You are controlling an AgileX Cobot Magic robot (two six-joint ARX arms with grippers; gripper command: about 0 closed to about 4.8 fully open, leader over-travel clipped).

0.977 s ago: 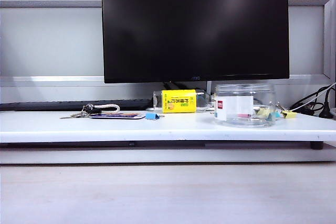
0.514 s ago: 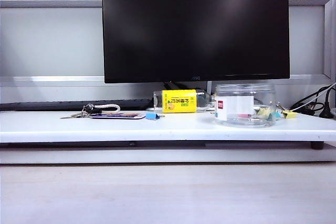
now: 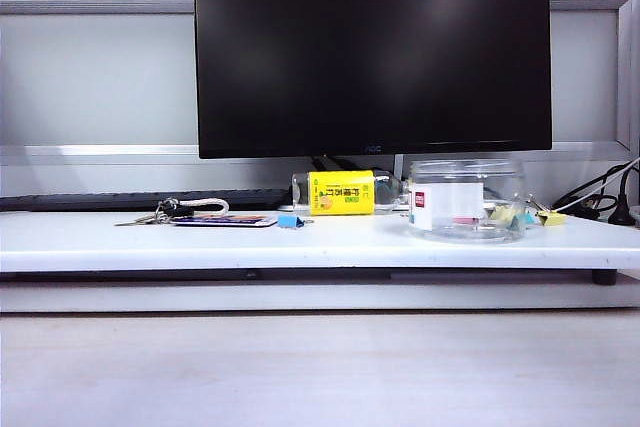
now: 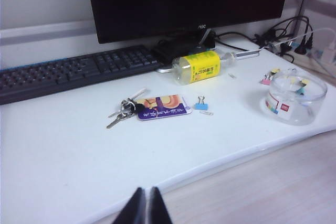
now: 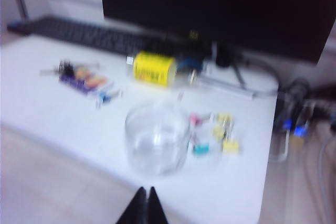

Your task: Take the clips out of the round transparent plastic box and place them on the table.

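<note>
White table [image 3: 200, 242] holds the round transparent plastic box [image 5: 156, 139], seemingly empty, beyond the pressed-together left gripper [image 4: 145, 208] and right gripper [image 5: 143, 208].

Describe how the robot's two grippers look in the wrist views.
Only the fingertips show. The left gripper has two dark, nearly black fingers tapering to narrow tips, with a thin pale seam between them. The right gripper looks the same, dark and pointed, though blurred. No cables, markings or arm links are visible.
</note>
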